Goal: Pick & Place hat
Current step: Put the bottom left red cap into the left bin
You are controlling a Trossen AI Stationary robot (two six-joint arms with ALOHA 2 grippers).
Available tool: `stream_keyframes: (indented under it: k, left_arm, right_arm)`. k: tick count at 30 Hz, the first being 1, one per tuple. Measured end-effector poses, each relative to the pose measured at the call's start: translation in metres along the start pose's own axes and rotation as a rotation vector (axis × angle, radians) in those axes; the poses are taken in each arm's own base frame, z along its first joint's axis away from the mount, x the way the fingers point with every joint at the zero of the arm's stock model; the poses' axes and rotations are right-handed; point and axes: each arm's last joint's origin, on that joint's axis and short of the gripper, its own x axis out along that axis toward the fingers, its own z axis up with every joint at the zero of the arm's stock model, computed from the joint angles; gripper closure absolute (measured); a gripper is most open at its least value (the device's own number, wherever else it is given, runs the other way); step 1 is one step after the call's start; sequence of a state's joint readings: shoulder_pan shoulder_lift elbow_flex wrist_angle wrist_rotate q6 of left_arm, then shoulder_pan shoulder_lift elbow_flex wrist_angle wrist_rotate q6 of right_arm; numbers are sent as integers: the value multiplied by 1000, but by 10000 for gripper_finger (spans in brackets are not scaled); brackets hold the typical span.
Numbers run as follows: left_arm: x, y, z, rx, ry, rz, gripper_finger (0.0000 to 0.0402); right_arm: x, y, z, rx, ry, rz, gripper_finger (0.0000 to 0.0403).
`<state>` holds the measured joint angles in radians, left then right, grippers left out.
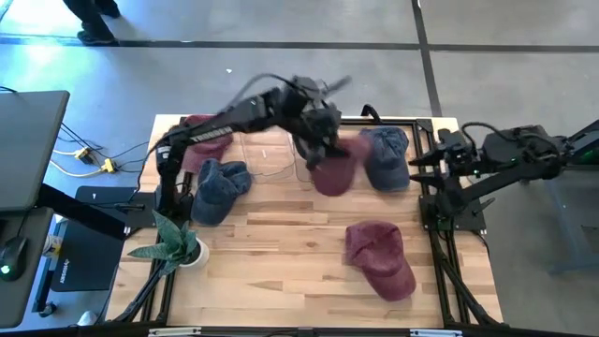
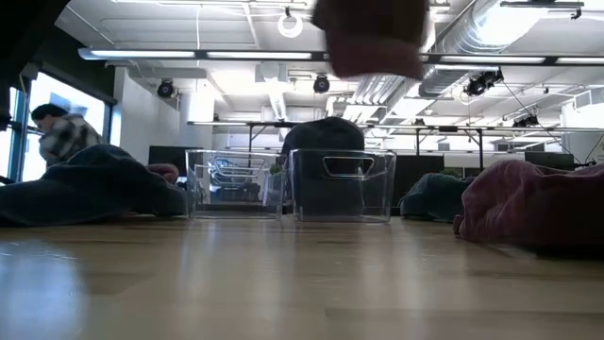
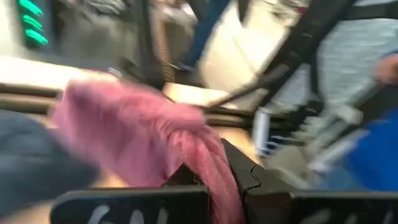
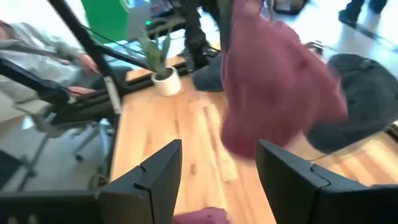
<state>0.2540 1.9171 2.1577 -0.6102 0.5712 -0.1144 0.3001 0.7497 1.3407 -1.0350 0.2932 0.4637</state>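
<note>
Wooden table (image 1: 281, 253) is carrying several hats. Landmark: potted plant (image 1: 178, 245), sitting at the table's near left corner. Blue hat (image 1: 219, 189) is lying just beyond the plant. Maroon hat (image 1: 206, 134) is lying farther back on the plant's side. Maroon cap (image 1: 378, 259) is resting well right of the plant, near the front. Blue cap (image 1: 386, 156) is lying far from the plant, toward the back right. Clear bins (image 2: 293, 184) are standing at the back, diagonally across from the plant.

You see the left gripper (image 1: 323, 140) only as a motion smear in the high view. The maroon hat (image 2: 370, 38) is cut off by the low view's top edge. The blue hat (image 3: 31, 155) runs past the left wrist view's border.
</note>
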Motion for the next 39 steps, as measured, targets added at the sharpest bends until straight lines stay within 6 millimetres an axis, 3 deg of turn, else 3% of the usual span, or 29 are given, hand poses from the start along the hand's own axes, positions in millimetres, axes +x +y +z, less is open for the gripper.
stream_keyframes:
  k: [4, 7, 11, 17, 24, 32, 39]
  left_arm:
    - [-36, 8, -2, 10, 90, 133, 401]
    - [-48, 19, -5, 52, 127, 180, 401]
    - [-82, 33, -11, 80, 214, 240, 401]
    - [-129, 60, -19, 83, 287, 312, 401]
    - [-183, 85, -30, 77, 348, 400, 401]
    - [-196, 124, -71, -37, 355, 379, 401]
    - [-182, 150, -109, -21, 320, 391, 401]
  right_arm:
    - [21, 5, 5, -40, 19, -60, 205]
    - [41, 9, 12, -78, 11, -121, 205]
    - [67, 6, 26, -88, -56, -200, 206]
    - [94, -15, 53, -30, -174, -246, 206]
    - [125, -44, 70, 9, -196, -232, 206]
    - [148, -67, 78, 9, -180, -198, 206]
    - [134, -84, 83, 31, -214, -183, 206]
